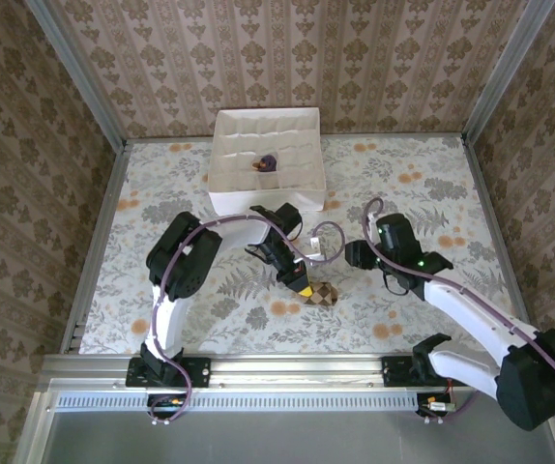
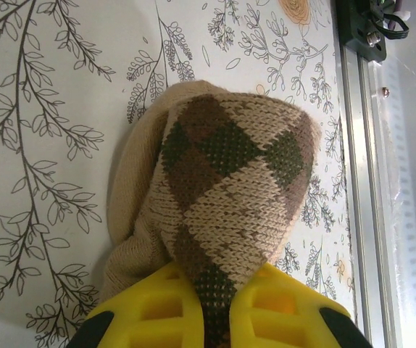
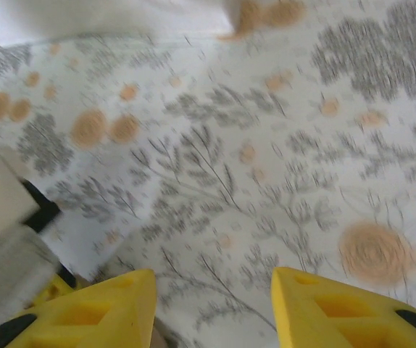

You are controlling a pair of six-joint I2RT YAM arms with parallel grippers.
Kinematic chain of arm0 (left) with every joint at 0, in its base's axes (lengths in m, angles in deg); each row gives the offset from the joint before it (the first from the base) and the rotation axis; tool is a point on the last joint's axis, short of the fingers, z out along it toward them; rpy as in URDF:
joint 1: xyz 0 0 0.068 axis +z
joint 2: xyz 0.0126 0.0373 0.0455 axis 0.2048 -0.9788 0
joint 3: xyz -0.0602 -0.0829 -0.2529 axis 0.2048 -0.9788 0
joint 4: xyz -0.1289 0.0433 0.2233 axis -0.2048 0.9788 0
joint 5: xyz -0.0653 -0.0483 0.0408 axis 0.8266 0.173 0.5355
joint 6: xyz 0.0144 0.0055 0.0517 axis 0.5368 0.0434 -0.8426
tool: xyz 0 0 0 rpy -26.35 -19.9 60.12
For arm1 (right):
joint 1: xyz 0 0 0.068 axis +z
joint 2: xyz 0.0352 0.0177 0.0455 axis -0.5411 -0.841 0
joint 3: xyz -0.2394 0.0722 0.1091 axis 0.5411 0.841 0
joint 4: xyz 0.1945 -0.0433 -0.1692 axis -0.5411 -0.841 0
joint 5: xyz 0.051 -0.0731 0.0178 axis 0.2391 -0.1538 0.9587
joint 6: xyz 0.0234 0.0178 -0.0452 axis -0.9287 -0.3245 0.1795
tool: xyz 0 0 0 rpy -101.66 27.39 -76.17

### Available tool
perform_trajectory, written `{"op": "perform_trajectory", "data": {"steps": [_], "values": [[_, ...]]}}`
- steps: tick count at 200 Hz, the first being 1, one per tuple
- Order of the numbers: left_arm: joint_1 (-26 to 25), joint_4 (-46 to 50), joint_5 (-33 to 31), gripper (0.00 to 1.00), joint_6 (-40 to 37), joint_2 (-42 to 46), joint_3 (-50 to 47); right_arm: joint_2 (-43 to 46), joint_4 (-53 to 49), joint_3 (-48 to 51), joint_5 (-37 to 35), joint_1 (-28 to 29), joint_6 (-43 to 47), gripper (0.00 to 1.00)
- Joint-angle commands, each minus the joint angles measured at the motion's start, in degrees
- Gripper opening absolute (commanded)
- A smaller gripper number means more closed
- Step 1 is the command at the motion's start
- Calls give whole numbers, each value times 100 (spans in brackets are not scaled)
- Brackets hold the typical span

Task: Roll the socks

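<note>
The left tool (image 2: 219, 308) is clenched on one end of the checked sock (image 2: 230, 181), which lies bunched and doubled over on the tabletop (image 1: 432, 193), a little way out from the near side of the white box (image 1: 266, 198). The right tool (image 3: 211, 312) hangs released to the right of that sock, its fingers apart with nothing between them. The purple sock (image 1: 267, 162) sits as a small bundle inside the box, so I judge about half the job done, with the checked one left to roll tight.
</note>
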Motion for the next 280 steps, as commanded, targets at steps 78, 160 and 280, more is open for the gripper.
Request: {"op": "perform_trajectory", "data": {"steps": [78, 160, 280], "values": [[-349, -2445, -1704, 0, -129, 1674, -2004, -517, -168, 511, 998, 451, -2268, 35], [-718, -2974, -2322, 0, -273, 2032, -2595, -2212, -106, 13, 1198, 868, -2259, 26], [-1182, -3886, -3762, 0, -428, 2888, -3588, -2935, -59, -708, 1291, 895, -1896, 10]]}}
